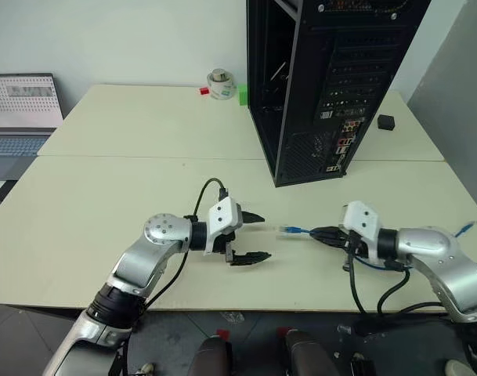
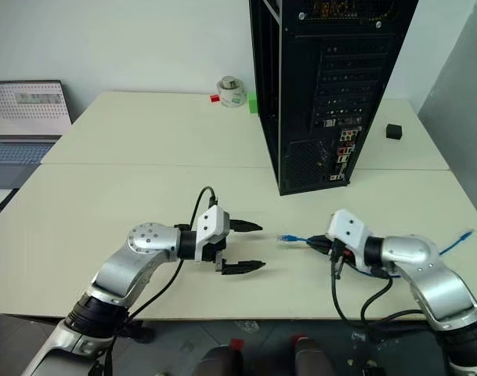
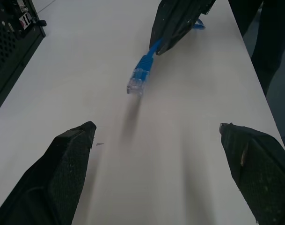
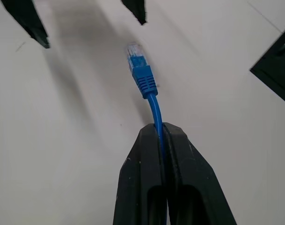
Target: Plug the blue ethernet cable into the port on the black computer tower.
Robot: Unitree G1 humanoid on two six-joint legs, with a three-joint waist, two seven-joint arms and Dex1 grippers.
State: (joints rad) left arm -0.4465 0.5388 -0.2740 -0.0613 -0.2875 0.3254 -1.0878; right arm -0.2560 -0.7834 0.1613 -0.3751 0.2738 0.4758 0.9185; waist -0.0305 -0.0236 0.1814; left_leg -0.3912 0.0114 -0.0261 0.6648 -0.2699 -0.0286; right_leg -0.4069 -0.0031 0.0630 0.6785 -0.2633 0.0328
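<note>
The blue ethernet cable (image 1: 291, 229) is pinched just behind its clear plug (image 4: 134, 50) by my right gripper (image 1: 320, 233), which is shut on the cord (image 4: 155, 110) a little above the table. The plug points towards my left gripper (image 1: 255, 236), which is open with nothing between its fingers (image 3: 69, 159) and faces the plug (image 3: 136, 82) across a short gap. The black computer tower (image 1: 332, 78) stands at the back right, its rear panel towards me. The port is among the small connectors (image 1: 341, 145) low on that panel; I cannot single it out.
A small black cube (image 1: 386, 121) lies right of the tower. A white roll with red and green bits (image 1: 220, 84) sits behind the tower's left side. A laptop (image 1: 19, 110) stands off the table's far left. More blue cord (image 1: 465, 229) shows at the right edge.
</note>
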